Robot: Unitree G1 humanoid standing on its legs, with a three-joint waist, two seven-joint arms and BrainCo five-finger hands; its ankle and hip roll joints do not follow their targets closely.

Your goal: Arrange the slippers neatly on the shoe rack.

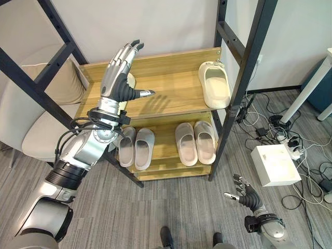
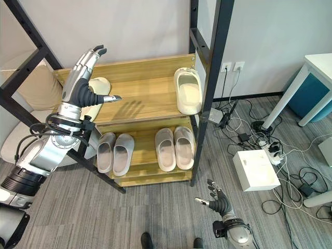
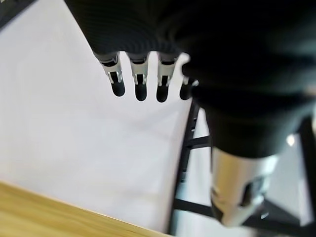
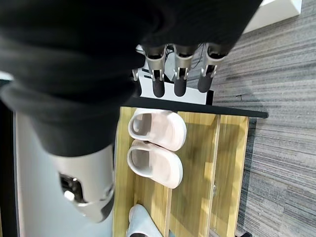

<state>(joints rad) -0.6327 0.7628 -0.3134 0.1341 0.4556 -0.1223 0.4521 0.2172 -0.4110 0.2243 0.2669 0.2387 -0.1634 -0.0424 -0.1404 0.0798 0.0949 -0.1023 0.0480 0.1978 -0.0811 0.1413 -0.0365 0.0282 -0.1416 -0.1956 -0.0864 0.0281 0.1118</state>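
Slippers (image 1: pixel 196 142), smooth rounded foam, on wooden shoe rack (image 1: pixel 171 83).

Silver-grey arms, dark ribbed wrist covers, each hand (image 1: pixel 120 72) silver-fingered, dark-tipped.

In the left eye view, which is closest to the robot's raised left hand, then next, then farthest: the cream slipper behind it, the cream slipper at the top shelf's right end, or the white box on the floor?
From the left hand:
1. Cream slipper on the top shelf's left end, partly hidden just behind the hand.
2. Cream slipper at the top shelf's right end.
3. White box, on the floor right of the rack.
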